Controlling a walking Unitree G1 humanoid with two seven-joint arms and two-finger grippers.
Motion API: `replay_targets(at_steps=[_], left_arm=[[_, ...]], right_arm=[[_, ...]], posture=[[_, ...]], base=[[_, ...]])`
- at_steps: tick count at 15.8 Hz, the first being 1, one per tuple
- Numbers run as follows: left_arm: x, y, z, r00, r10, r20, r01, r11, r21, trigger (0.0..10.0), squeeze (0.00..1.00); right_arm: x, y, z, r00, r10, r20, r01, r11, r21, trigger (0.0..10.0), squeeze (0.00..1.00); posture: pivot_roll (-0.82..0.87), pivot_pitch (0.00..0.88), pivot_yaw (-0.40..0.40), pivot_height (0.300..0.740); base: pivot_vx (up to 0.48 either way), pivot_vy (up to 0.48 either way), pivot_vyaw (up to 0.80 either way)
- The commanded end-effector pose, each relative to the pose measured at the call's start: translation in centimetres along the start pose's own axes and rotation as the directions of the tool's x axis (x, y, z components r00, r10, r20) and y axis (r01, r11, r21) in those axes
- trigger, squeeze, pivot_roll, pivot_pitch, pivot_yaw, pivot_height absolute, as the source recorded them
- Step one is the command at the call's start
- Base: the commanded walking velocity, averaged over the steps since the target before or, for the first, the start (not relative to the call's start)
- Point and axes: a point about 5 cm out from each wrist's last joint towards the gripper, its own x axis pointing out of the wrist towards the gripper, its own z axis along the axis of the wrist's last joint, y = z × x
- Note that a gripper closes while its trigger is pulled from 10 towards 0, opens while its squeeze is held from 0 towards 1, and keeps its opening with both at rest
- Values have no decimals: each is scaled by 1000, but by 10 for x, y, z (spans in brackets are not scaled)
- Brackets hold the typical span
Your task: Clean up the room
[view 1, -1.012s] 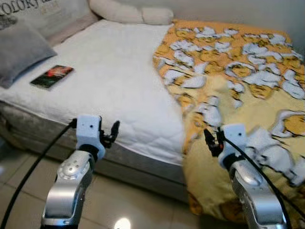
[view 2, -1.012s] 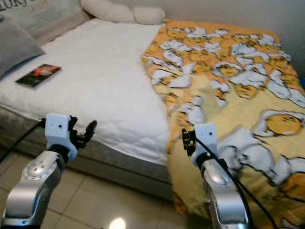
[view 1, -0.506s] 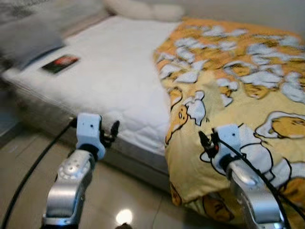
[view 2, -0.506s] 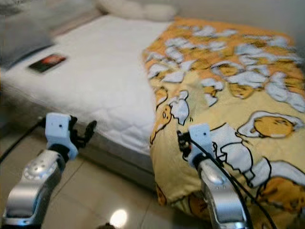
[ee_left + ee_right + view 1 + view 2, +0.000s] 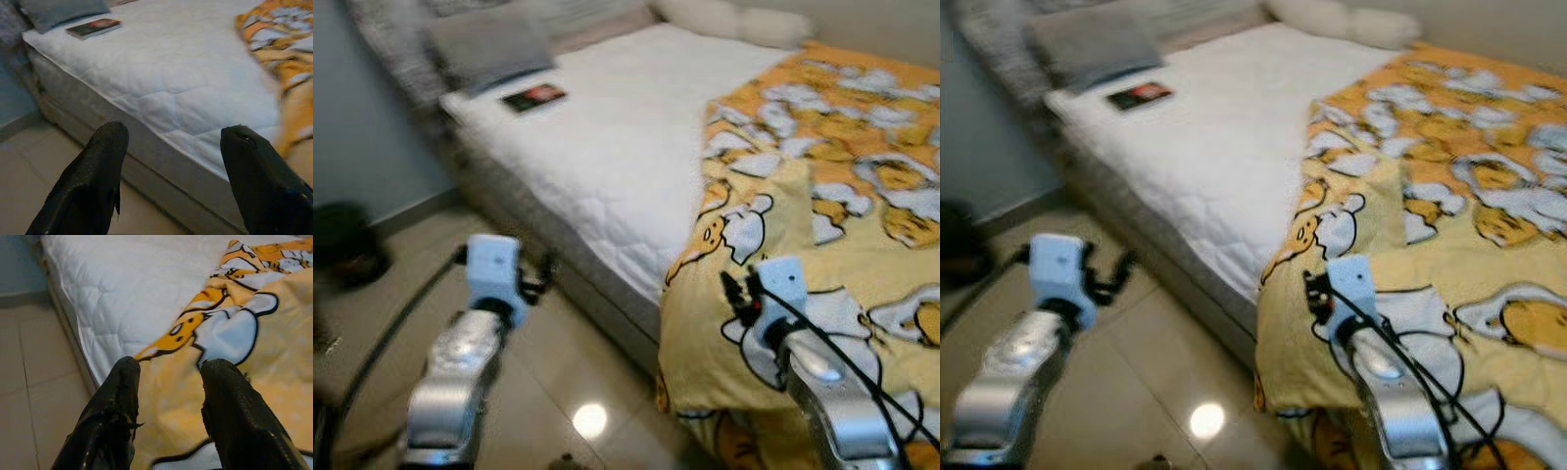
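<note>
A yellow cartoon-print blanket (image 5: 822, 206) covers the right half of the bed and hangs over its near edge. The white mattress (image 5: 626, 147) is bare on the left half. A dark book (image 5: 533, 97) lies on it near a grey pillow (image 5: 489, 44). My left gripper (image 5: 540, 279) is held open over the floor, short of the mattress side (image 5: 146, 147). My right gripper (image 5: 732, 292) is open just in front of the hanging blanket (image 5: 234, 333), with nothing between its fingers (image 5: 117, 416).
White pillows (image 5: 734, 20) lie at the head of the bed. A dark round object (image 5: 342, 250) sits on the tiled floor at the left, near a blue-grey wall (image 5: 362, 137). Open tiled floor (image 5: 578, 392) lies between me and the bed.
The camera has swung left, so the bed now sits further right and the floor, wall and dark object show. Both grippers keep the same open pose.
</note>
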Motion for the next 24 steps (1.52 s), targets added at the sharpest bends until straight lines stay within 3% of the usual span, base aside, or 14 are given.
replay_targets(at_steps=[1, 5, 8, 13, 16, 17, 18, 21, 22, 24], left_arm=[[-1, 6, 4, 1000, 19, 9, -19, 1000, 19, 10000, 0], [-2, 3, 1, 1000, -7, 11, 6, 1000, 18, 10000, 0], [-1, -7, 2, 996, -89, 18, 88, 995, 48, 10000, 0], [-4, -12, 0, 991, -135, 13, 134, 988, 78, 10000, 0], [-4, -14, 1, 982, -189, 21, 187, 980, 67, 10000, 0], [-4, -16, 1, 973, -230, 17, 228, 971, 68, 10000, 0], [-4, -18, 0, 967, -255, 15, 254, 965, 66, 10000, 0], [-7, -26, -2, 898, -440, -30, 440, 894, 84, 10000, 0], [-9, -27, -5, 861, -503, -72, 509, 854, 110, 10000, 0], [-9, -28, -6, 826, -554, -101, 563, 817, 125, 10000, 0]], right_arm=[[1, 2, 6, 1000, 7, 25, -7, 1000, -3, 10000, 0], [-3, -4, 1, 999, -33, 12, 32, 999, 42, 10000, 0], [-5, -5, 0, 1000, -23, 17, 21, 996, 88, 10000, 0], [-4, -5, -2, 1000, -24, 3, 24, 995, 93, 10000, 0], [-2, -11, -8, 997, -46, -55, 52, 993, 108, 10000, 0], [-2, -13, -10, 996, -49, -72, 57, 992, 116, 10000, 133], [-2, -14, -11, 996, -47, -81, 57, 991, 118, 10000, 1000], [9, -26, -24, 988, -75, -138, 92, 988, 125, 10000, 1000], [19, -36, -31, 979, -103, -173, 127, 983, 135, 10000, 1000], [28, -46, -37, 970, -135, -202, 165, 977, 137, 10000, 1000]], posture=[[9, 0, 49, 740], [-3, 0, 55, 740], [-4, 0, 55, 740], [-2, 0, 42, 740], [-20, 0, 51, 740], [-25, 0, 53, 740], [-26, 0, 54, 740], [-29, 0, 58, 740], [-25, 0, 60, 740], [-16, 0, 57, 740]], base=[[0, -382, 800], [0, -278, 117], [0, 0, 0], [0, 0, 0], [0, 0, 0], [0, 0, 0], [0, 0, 0], [0, 0, 0], [0, 0, 0], [0, 0, 0]])
